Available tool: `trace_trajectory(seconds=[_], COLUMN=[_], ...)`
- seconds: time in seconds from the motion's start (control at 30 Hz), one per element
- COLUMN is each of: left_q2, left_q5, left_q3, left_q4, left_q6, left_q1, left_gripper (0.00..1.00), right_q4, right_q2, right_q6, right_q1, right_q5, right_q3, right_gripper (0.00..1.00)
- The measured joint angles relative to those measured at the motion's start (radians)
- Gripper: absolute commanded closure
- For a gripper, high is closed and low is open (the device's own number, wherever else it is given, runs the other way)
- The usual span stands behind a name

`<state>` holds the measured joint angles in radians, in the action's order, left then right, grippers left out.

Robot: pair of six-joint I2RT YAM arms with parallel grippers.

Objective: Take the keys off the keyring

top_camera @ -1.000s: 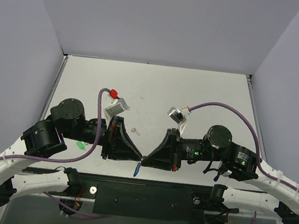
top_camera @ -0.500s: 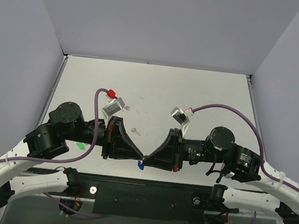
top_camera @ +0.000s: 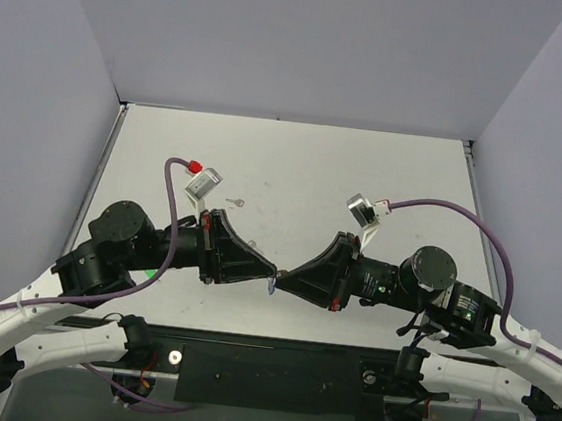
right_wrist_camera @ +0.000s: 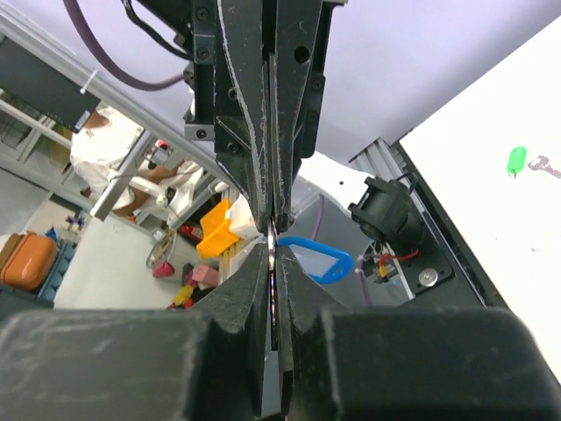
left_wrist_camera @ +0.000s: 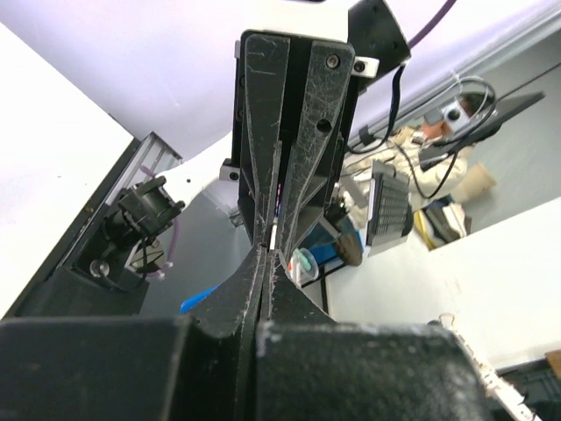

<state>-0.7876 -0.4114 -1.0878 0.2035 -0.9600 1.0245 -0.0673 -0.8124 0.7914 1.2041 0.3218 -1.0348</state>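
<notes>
Clamps shut, at the right pincer (right_wrist_camera: 273, 253), on a thin sliver of metal, most likely the ring of the blue-tagged keyring (right_wrist_camera: 316, 260), seen dangling just at 4 o'clock of the fingertips in that wrist's view. Closes tight too at the left pincer (top_camera: 268, 268), meeting its partner nose to nose in the air over the near part of the table (top_camera: 386, 171); impossible to tell the contents of that pinch, ring or key. No clear sight of the key at the meeting point, too small and buried between dark fingers. Out at 11 o'clock from there, flat on the table and well apart from both tips: a tiny silver piece (top_camera: 235, 203), possibly a loose key. At 9 o'clock, peeping from under the left arm (top_camera: 123, 229): a green tag (top_camera: 154, 273).

Judged feather-light and stiff, all of it: hard, smooth metal, with a plastic tag, slippery between hard fingers, apt to swivel or pop free under a sideways pull. Springy at the ring, likely needing the coil pried apart before sliding anything off. Best taken by the flat round head of the key on one side and by the ring close beside the tag on the other, never by the swinging tag alone. Worth guarding against a drop onto the table.
</notes>
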Motion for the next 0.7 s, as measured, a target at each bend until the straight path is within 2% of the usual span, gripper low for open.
trace_trajectory(seconds=[0.47, 0.7], left_q2=[0.020, 0.053], left_q5=[0.148, 0.229], left_q3=[0.038, 0.126], left_q4=[-0.077, -0.145], left_q6=[-0.169, -0.334], left_q1=[0.002, 0.003], left_gripper=[1.00, 1.00], right_q4=[-0.099, -0.091], right_q2=[0.005, 0.004], right_q6=[0.018, 0.016], right_q1=[0.000, -0.002], right_q5=[-0.094, -0.137], right_q3=[0.029, 0.035], right_gripper=[1.00, 1.00])
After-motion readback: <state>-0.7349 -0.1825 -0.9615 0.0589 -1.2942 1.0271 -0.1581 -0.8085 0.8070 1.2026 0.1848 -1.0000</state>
